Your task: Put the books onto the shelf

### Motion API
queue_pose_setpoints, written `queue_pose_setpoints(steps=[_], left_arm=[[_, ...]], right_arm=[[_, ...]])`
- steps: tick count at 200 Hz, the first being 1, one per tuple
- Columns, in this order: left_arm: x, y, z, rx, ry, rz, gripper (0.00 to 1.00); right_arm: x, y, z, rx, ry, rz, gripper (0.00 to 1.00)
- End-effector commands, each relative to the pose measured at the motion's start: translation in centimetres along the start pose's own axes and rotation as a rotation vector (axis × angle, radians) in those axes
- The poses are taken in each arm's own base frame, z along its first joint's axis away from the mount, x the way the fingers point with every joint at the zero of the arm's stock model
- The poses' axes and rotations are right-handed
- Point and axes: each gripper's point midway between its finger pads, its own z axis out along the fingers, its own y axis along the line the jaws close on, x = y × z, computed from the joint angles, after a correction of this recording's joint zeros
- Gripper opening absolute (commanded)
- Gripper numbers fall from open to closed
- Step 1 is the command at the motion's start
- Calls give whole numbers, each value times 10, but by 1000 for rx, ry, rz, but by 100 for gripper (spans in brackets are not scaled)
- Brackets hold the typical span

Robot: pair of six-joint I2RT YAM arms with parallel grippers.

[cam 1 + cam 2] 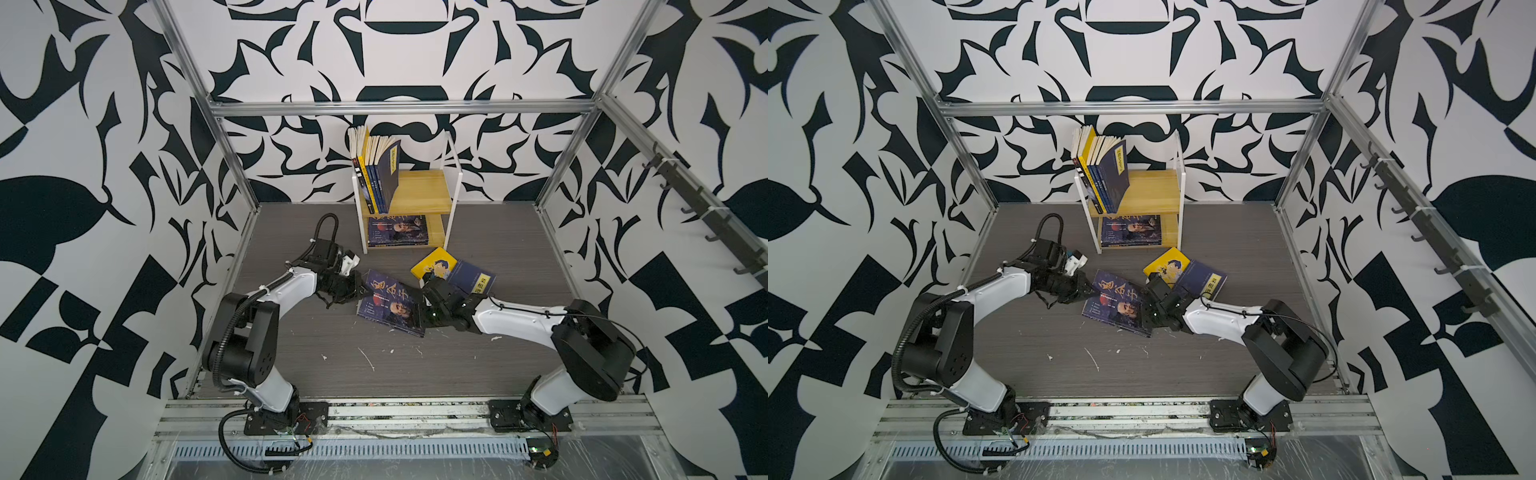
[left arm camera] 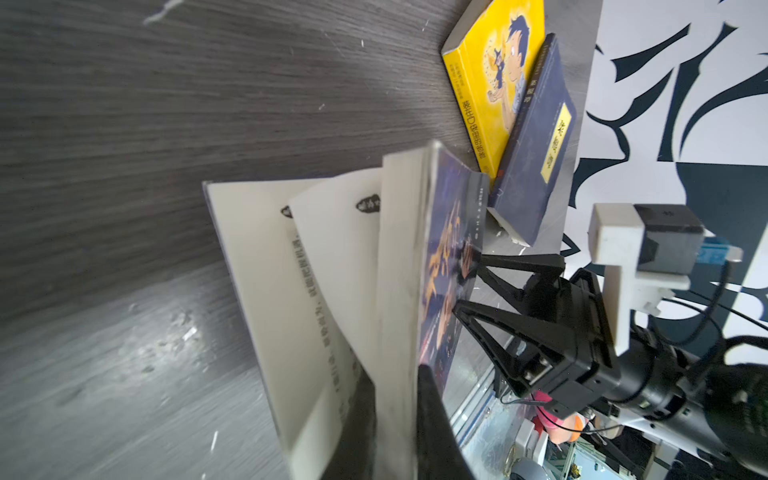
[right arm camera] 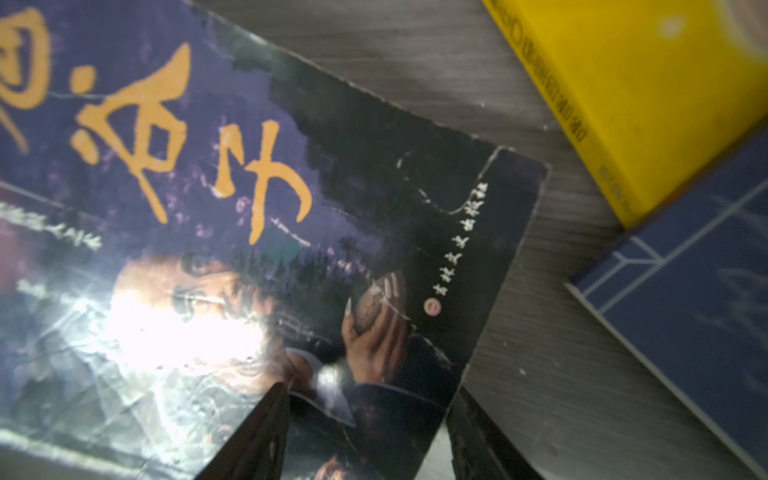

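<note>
A navy book with orange calligraphy and a portrait [image 1: 390, 301] [image 1: 1116, 303] [image 3: 216, 232] lies tilted mid-table, one short edge lifted. My left gripper [image 1: 360, 291] [image 1: 1086, 293] [image 2: 395, 415] is shut on that lifted edge, clamping the cover and a wad of pages, while other pages [image 2: 291, 291] fan loose. My right gripper [image 1: 419, 311] [image 1: 1144, 311] [image 2: 468, 284] [image 3: 368, 440] stands open, its jaws astride the book's opposite corner. A yellow cartoon book [image 1: 434, 266] [image 2: 494, 83] and a navy book with a yellow strip [image 1: 473, 279] [image 2: 536, 145] lie behind. The shelf [image 1: 424, 191] [image 1: 1154, 187] stands at the back.
Several books [image 1: 376, 170] stand leaning at the left of the shelf's top tier, and a portrait book [image 1: 397, 230] lies flat in the lower tier. White scraps [image 1: 365, 357] dot the grey table. Metal frame posts [image 1: 232, 158] flank the table. A hook rail [image 1: 702, 208] runs along the right wall.
</note>
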Motion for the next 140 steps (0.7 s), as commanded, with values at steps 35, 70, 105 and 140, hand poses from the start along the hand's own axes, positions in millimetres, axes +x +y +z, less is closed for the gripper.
queue_pose_setpoints(steps=[35, 70, 105, 140], left_arm=[[-7, -23, -23, 76, -54, 58, 0], [-12, -32, -30, 106, -65, 53, 0], [-16, -37, -37, 131, -75, 24, 0], [-16, -37, -41, 145, -81, 11, 0]], right_arm=[[-25, 32, -75, -59, -181, -274, 65], [-42, 59, -108, -105, -405, -491, 61], [-48, 87, -107, -114, -542, -675, 59], [-33, 121, -88, -104, -552, -909, 60]])
